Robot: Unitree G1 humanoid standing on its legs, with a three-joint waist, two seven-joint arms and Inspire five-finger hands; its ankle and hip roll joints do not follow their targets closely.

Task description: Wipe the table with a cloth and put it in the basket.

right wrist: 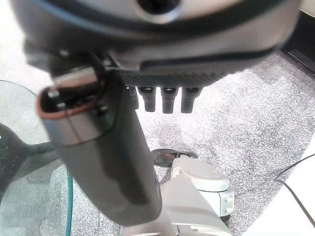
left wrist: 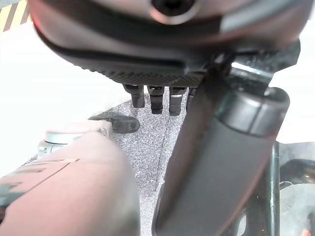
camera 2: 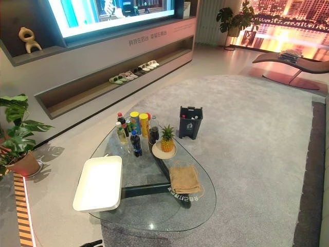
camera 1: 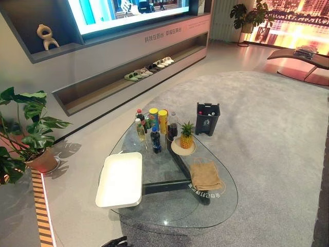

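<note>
Still untouched, a folded tan burlap-like cloth (camera 1: 205,175) lies on the right side of the rounded glass-topped bench (camera 1: 216,206), just near of a small pineapple on a pale plate (camera 1: 185,138). A shallow white rectangular basket (camera 1: 121,179) sits on the bench's near-left side, well apart from the cloth. A cluster of drink bottles and yellow cans (camera 1: 153,125) crowds the far end, and a dark waste bin (camera 1: 207,118) stands on the grey carpet beyond.

Neither robot hand is at the bench: the left robot hand (left wrist: 157,96) and the right robot hand (right wrist: 167,98) each hang low over the carpet in their own wrist views, fingers hanging straight and apart, holding nothing.

By the look of it, the task has not begun; the step in hand is the approach. The next move likely calls for a robot hand, probably the right, to reach over the near-right rim and come down on the cloth, pressing or pinching it without snagging the pineapple plate. Wiping strokes would then need to stay on the open glass between cloth and basket, clear of the bottles.
</note>
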